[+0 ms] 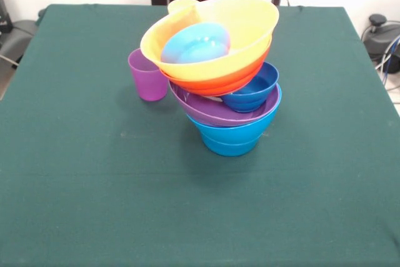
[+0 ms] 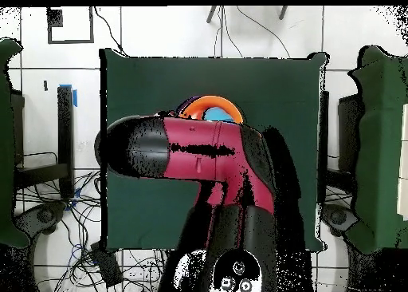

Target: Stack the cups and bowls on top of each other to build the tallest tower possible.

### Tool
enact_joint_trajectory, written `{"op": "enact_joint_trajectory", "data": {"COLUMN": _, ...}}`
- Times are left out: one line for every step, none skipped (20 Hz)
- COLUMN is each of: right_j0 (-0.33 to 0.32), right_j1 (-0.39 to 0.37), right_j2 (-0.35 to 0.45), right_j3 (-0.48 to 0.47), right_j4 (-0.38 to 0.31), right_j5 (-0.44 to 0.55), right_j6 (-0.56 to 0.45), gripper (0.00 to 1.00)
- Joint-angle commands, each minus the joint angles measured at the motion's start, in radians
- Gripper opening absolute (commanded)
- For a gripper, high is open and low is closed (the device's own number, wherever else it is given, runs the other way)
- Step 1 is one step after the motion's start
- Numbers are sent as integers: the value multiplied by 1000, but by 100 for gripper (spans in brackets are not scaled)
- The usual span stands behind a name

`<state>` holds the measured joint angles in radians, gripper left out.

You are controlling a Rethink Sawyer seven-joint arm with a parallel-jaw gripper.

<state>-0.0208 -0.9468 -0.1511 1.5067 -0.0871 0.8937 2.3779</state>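
Leaning tower (image 1: 225, 85) on table (image 1: 94, 186), purple cup (image 1: 147, 75) beside it; pincer hidden under arm (image 2: 199, 157), state unclear

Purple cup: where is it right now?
In the front view the purple cup stands upright on the green table, just left of the tower, beside the orange bowl. The arm hides it from overhead.

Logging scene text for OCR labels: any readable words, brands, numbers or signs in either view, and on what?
None readable in either view.
Tower: plain coloured plastic bowls, no print.
Purple cup: no marking.
Table: plain green cloth.
Arm: red and black shell, no legible logo from overhead.
Base: small round fittings, no text legible.
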Motion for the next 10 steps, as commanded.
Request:
{"op": "enact_joint_trajectory", "data": {"right_j0": -9, "right_j1": 63, "right_j2": 83, "right_j3": -11, "right_j4": -40, "right_j5": 74, "right_j6": -57, "gripper": 100}}
{"op": "enact_joint_trajectory", "data": {"right_j0": -9, "right_j1": 61, "right_j2": 85, "right_j3": -10, "right_j4": -36, "right_j5": 66, "right_j6": -55, "gripper": 100}}
{"op": "enact_joint_trajectory", "data": {"right_j0": -9, "right_j1": 57, "right_j2": 88, "right_j3": -12, "right_j4": -33, "right_j5": 69, "right_j6": -58, "gripper": 100}}
{"op": "enact_joint_trajectory", "data": {"right_j0": -9, "right_j1": 51, "right_j2": 89, "right_j3": -15, "right_j4": -29, "right_j5": 80, "right_j6": -61, "gripper": 100}}
{"op": "enact_joint_trajectory", "data": {"right_j0": -9, "right_j1": 47, "right_j2": 90, "right_j3": -20, "right_j4": -28, "right_j5": 90, "right_j6": -63, "gripper": 100}}
{"op": "enact_joint_trajectory", "data": {"right_j0": -8, "right_j1": 44, "right_j2": 89, "right_j3": -21, "right_j4": -29, "right_j5": 95, "right_j6": -64, "gripper": 100}}
{"op": "enact_joint_trajectory", "data": {"right_j0": -10, "right_j1": 45, "right_j2": 89, "right_j3": -24, "right_j4": -29, "right_j5": 97, "right_j6": -66, "gripper": 100}}
{"op": "enact_joint_trajectory", "data": {"right_j0": -13, "right_j1": 47, "right_j2": 92, "right_j3": -26, "right_j4": -28, "right_j5": 96, "right_j6": -71, "gripper": 100}}
{"op": "enact_joint_trajectory", "data": {"right_j0": -17, "right_j1": 48, "right_j2": 94, "right_j3": -28, "right_j4": -28, "right_j5": 96, "right_j6": -76, "gripper": 100}}
{"op": "enact_joint_trajectory", "data": {"right_j0": -19, "right_j1": 50, "right_j2": 95, "right_j3": -30, "right_j4": -29, "right_j5": 95, "right_j6": -78, "gripper": 100}}
